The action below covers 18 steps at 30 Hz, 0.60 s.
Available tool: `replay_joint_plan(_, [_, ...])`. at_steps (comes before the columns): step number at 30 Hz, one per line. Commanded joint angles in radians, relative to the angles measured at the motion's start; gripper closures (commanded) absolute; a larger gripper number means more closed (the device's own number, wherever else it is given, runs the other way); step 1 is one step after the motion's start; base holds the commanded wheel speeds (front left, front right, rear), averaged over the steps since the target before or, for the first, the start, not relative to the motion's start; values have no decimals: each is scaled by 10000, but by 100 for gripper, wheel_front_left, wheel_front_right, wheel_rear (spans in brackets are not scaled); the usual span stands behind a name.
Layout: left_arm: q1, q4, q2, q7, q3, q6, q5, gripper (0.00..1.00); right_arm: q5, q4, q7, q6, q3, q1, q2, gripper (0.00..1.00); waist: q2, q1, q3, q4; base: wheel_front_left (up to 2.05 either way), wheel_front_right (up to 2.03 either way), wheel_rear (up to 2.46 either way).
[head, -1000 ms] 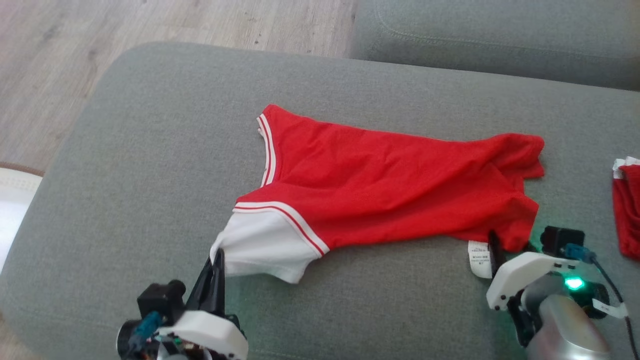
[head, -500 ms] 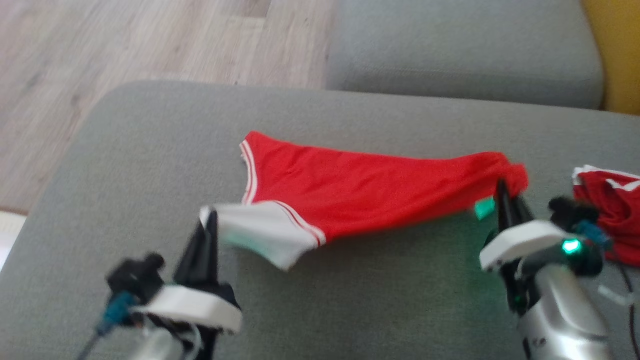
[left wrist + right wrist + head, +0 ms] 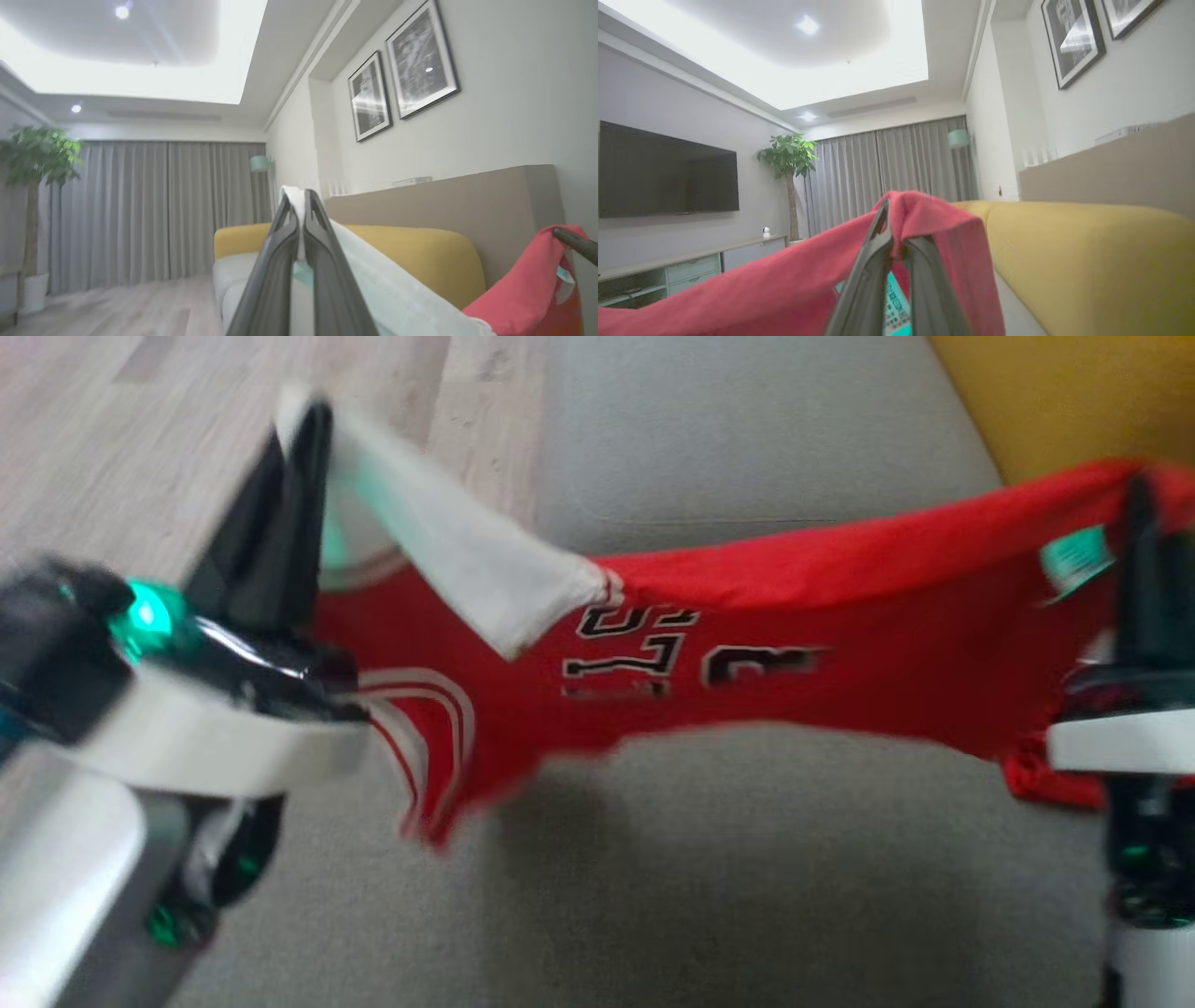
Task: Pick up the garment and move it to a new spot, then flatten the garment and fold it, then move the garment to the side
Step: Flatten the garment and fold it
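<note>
The garment (image 3: 747,616), a red jersey with a white sleeve, white-striped trim and black lettering, hangs stretched in the air above the grey sofa seat (image 3: 700,896). My left gripper (image 3: 303,425) is raised at the upper left of the head view, shut on the white sleeve (image 3: 448,560). My right gripper (image 3: 1139,499) at the right edge is shut on the red hem near a care label (image 3: 1074,555). In the left wrist view the left gripper (image 3: 299,198) pinches white cloth (image 3: 383,284). In the right wrist view the right gripper (image 3: 889,207) pinches red cloth (image 3: 784,284).
A yellow sofa back (image 3: 1055,401) runs along the upper right, also the yellow sofa back (image 3: 1087,261). Wooden floor (image 3: 140,439) lies beyond the seat at the upper left. A potted plant (image 3: 789,158), a wall television (image 3: 668,170) and grey curtains (image 3: 154,210) stand across the room.
The right gripper shut on the red hem. Both grippers rose and lifted the garment off the seat, turning its lettered side to the camera. The head camera also tilted upward.
</note>
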Motion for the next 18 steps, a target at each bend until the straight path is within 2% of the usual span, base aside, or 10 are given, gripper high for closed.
replay_joint_plan(1, [-1100, -502, 492, 310, 603, -16, 167, 100, -50, -1023, 342, 21, 122, -321, -31, 100, 0, 1, -10, -93, 0, 0, 0])
replay_joint_plan(5, [-2245, -785, 762, 1050, 648, -171, 332, 100, 208, -2620, 1229, 21, -198, -394, -31, 100, 0, 1, 191, -235, 0, 0, 0])
replay_joint_plan(9, [-3140, -388, 701, 1632, 502, -411, 190, 100, 47, -3225, 2073, 21, -160, -680, -31, 100, 0, 1, 645, -348, 0, 0, 0])
replay_joint_plan(13, [-3905, 781, 506, 1946, 277, -769, 29, 100, 240, -2564, 2668, 21, 65, -1249, -31, 100, 0, 1, 1370, -470, 0, 0, 0])
replay_joint_plan(15, [-4432, 1534, 444, 2072, 168, -1023, 42, 100, 775, -1875, 2886, 21, 160, -1811, -31, 100, 0, 1, 1970, -568, 0, 0, 0])
replay_joint_plan(18, [-5557, 2762, 355, 2032, 95, -1417, 320, 100, 857, -560, 2924, 21, 395, -3292, -31, 100, 0, 1, 2872, -800, 0, 0, 0])
